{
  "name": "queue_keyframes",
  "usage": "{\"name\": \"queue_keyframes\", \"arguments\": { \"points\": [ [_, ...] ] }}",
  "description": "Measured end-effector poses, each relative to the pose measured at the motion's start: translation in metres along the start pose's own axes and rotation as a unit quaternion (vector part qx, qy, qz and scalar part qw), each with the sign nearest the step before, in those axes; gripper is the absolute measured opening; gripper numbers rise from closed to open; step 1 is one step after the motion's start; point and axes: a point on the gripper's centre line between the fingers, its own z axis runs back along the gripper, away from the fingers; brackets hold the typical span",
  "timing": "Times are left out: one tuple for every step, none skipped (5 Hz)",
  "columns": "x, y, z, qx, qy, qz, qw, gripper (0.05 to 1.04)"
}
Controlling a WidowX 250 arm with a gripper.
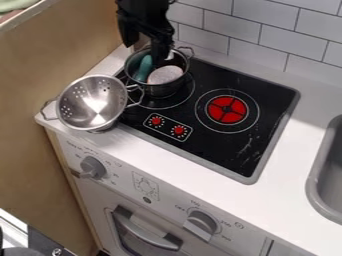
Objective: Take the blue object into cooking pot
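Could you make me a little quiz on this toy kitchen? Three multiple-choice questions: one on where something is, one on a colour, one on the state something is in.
1. Where is the blue object?
A) In the colander
B) In the pot
C) In the sink

2. What colour is the disc inside the uncovered burner ring?
A) Green
B) Yellow
C) Red

3. How is the pot?
A) Upright, without a lid
B) Tipped on its side
C) Covered by a lid

Answers:
1. B: the blue object shows inside the pot's rim.
2. C: the disc is red with black marks.
3. A: the pot's open top faces up, and its contents can be seen.
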Motion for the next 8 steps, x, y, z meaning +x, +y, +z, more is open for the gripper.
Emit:
{"name": "queue_keyframes", "arguments": {
  "points": [
    [0.007,-0.011,0.017,-0.002,0.027,0.020,0.9994,0.999],
    [0.008,-0.039,0.030,0.000,0.070,0.063,0.9955,0.999],
    [0.004,-0.072,0.044,0.003,0.098,0.091,0.9910,0.999],
    [0.005,-0.096,0.058,0.002,0.090,0.111,0.9897,0.999],
    [-0.004,-0.114,0.056,0.000,0.093,0.124,0.9879,0.999],
    [-0.013,-0.123,0.063,-0.015,0.080,0.125,0.9888,0.999],
    [-0.018,-0.129,0.070,-0.038,0.067,0.125,0.9891,0.999],
    [-0.022,-0.135,0.075,-0.061,0.062,0.115,0.9895,0.999]
  ]
}}
